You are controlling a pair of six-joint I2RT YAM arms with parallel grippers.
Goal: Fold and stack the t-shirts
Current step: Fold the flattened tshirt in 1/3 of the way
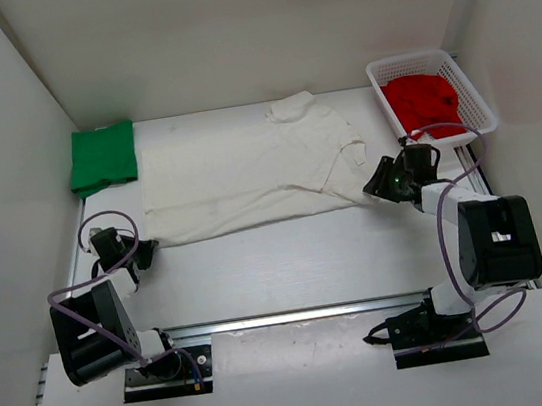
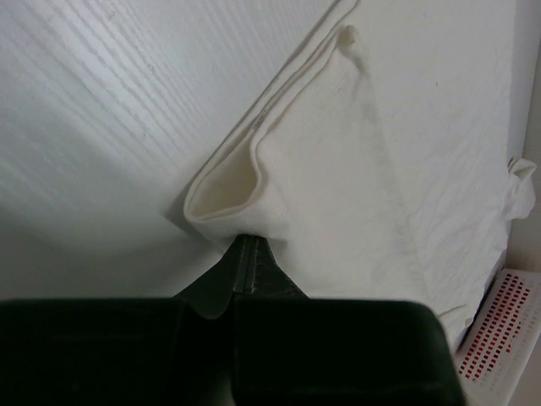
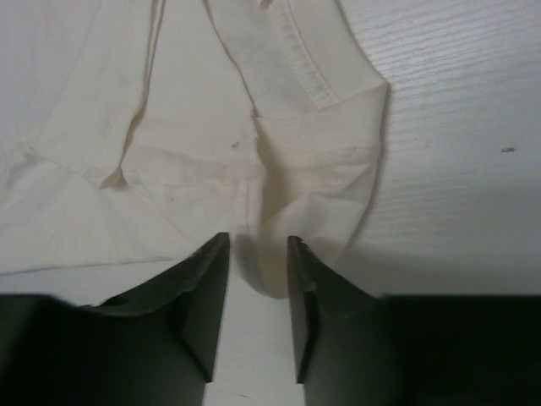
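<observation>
One off-white shirt lies spread flat on the counter, reaching from one arm across to the other. The left gripper is pressed together, its tip touching the doubled corner of that shirt just ahead of it; whether any cloth is pinched I cannot tell. The right gripper stands apart, low over the counter, and a rounded lobe of the same shirt reaches into the gap between its fingers without being clamped. A green shirt sits folded well beyond the left gripper, just beside the off-white shirt's edge. A red shirt lies bunched in a white basket just beyond the right gripper.
</observation>
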